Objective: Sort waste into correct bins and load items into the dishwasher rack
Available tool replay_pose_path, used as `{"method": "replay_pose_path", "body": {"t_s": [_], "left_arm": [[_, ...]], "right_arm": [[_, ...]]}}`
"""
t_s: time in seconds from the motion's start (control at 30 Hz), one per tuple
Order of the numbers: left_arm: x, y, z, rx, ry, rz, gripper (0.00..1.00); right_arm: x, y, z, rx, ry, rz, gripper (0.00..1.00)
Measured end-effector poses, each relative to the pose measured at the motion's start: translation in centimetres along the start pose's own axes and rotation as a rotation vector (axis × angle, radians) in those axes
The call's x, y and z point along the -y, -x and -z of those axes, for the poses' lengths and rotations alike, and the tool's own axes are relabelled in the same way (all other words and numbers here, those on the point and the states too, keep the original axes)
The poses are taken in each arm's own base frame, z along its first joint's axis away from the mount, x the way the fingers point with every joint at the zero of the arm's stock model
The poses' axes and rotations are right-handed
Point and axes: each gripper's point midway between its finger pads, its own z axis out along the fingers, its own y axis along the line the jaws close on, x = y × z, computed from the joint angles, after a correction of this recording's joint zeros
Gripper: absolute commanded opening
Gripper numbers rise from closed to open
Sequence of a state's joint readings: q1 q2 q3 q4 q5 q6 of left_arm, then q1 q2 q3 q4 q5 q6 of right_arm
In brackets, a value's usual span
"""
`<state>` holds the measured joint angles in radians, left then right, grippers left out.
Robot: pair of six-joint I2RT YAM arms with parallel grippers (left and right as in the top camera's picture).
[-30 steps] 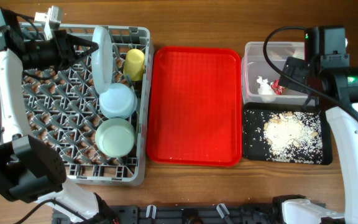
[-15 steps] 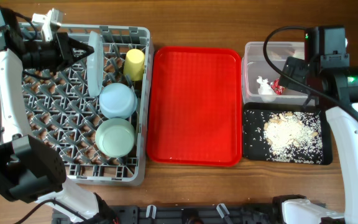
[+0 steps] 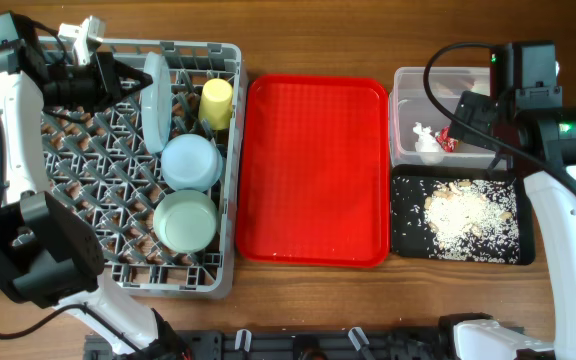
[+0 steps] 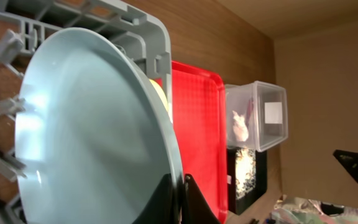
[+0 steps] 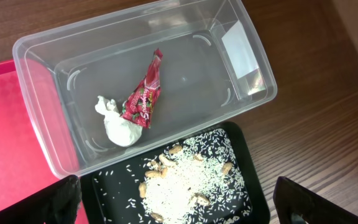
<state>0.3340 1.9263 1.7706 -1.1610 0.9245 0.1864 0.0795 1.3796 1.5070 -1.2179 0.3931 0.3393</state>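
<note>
Far left: pinches the rim of the light blue plate (image 3: 154,100) with the left gripper (image 3: 128,76), fingers almost together. Holds it on edge among the pegs of the dishwasher rack (image 3: 88,200), near the yellow cup (image 3: 216,100), light blue bowl (image 3: 190,162) and pale green bowl (image 3: 185,220). Mid-table, the red tray (image 3: 316,170). Right: hovers with the right gripper (image 5: 176,199) spread wide over the clear tub (image 5: 42,93) — red wrapper (image 5: 143,96) and white tissue (image 5: 118,124) inside — and the black tray (image 3: 403,240) of rice scraps (image 3: 463,215).
</note>
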Motion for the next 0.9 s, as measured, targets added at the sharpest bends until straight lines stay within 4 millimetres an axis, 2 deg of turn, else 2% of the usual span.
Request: {"method": "replay_pose_path", "body": {"t_s": [0.1, 0.13, 0.17, 0.2, 0.23, 0.37, 0.53, 0.67, 0.83, 0.9], "left_arm": [[-0.2, 0.2, 0.0, 0.007, 0.005, -0.014, 0.48], [-0.2, 0.2, 0.0, 0.007, 0.005, -0.013, 0.66], [-0.2, 0.2, 0.0, 0.007, 0.005, -0.014, 0.74], [-0.2, 0.3, 0.0, 0.007, 0.006, -0.014, 0.89], [-0.2, 0.3, 0.0, 0.009, 0.006, -0.014, 1.00], [-0.3, 0.2, 0.1, 0.008, 0.006, 0.048, 1.00], [0.3, 0.4, 1.8, 0.039, 0.019, 0.083, 1.00], [3.7, 0.6, 4.9, 0.117, 0.032, 0.007, 1.00], [10.0, 0.0, 10.2, 0.268, 0.102, -0.128, 1.00], [10.8, -0.5, 12.2, 0.328, 0.185, -0.121, 1.00]], "right_arm": [[0.0, 0.0, 0.0, 0.001, 0.000, 0.000, 1.00], [0.0, 0.0, 0.0, 0.000, 0.000, 0.000, 1.00], [0.0, 0.0, 0.0, 0.001, 0.001, 0.000, 1.00], [0.0, 0.0, 0.0, 0.001, 0.000, 0.000, 1.00], [0.0, 0.0, 0.0, 0.001, 0.000, -0.001, 1.00], [0.0, 0.1, 0.0, 0.003, 0.001, -0.001, 1.00], [0.0, 0.1, 0.0, 0.003, 0.001, -0.001, 1.00], [0.0, 0.1, 0.0, 0.004, 0.002, -0.002, 1.00], [-0.1, 0.1, 0.0, 0.006, 0.002, -0.002, 1.00], [-0.1, 0.1, 0.0, 0.006, 0.002, -0.002, 1.00]]}}
